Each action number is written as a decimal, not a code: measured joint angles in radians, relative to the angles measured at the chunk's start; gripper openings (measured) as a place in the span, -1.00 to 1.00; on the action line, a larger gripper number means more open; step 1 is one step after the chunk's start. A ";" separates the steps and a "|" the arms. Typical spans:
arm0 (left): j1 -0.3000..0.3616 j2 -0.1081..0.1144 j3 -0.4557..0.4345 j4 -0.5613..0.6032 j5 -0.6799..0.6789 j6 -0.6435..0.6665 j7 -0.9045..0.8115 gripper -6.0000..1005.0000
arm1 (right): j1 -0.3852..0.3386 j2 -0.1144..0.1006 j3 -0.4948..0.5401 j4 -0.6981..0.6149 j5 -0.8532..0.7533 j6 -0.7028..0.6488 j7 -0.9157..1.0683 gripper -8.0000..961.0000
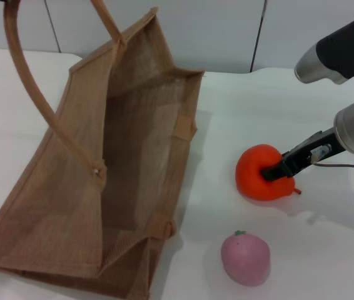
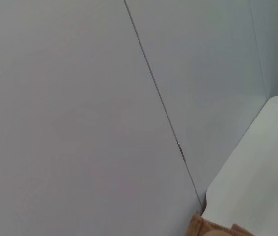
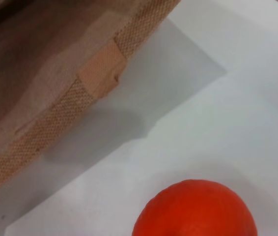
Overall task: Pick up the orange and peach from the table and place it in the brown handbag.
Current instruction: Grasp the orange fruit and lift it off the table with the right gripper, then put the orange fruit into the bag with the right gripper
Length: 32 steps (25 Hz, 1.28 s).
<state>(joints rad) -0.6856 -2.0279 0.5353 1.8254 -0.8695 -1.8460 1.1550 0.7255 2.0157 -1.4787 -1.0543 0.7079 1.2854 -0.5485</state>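
Note:
The orange (image 1: 257, 167) lies on the white table to the right of the brown handbag (image 1: 133, 156). My right gripper (image 1: 273, 170) reaches in from the right and has its fingers around the orange. The orange also shows close up in the right wrist view (image 3: 198, 211), with the handbag's rim (image 3: 55, 113) beyond it. The peach (image 1: 246, 257) lies on the table nearer to me, in front of the orange and apart from it. The handbag lies on its side with its open mouth facing right. My left gripper is out of view; the left wrist view shows only a wall, part of the white table and a corner of the handbag (image 2: 204, 228).
The handbag's long handle (image 1: 33, 81) loops up and out of the top left of the head view. The white table (image 1: 314, 250) extends right of the fruits. A grey panelled wall (image 1: 227, 31) stands behind the table.

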 joint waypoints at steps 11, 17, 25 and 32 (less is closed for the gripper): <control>0.001 -0.001 0.000 0.007 -0.006 0.004 -0.003 -0.69 | 0.004 0.003 -0.002 -0.005 0.006 0.004 0.004 -0.12; 0.002 -0.001 0.000 0.007 -0.007 0.004 -0.003 -0.69 | 0.006 0.003 -0.002 -0.019 0.017 0.005 0.001 -0.23; 0.000 -0.001 -0.011 0.009 -0.008 0.007 0.002 -0.68 | 0.010 0.002 0.016 -0.100 0.018 0.037 0.012 -0.29; 0.000 0.000 -0.012 0.009 -0.022 0.032 0.010 -0.68 | -0.036 0.006 0.069 -0.395 0.019 0.170 0.059 -0.40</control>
<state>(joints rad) -0.6857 -2.0281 0.5237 1.8347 -0.8912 -1.8142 1.1650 0.6892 2.0216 -1.4095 -1.4489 0.7270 1.4550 -0.4896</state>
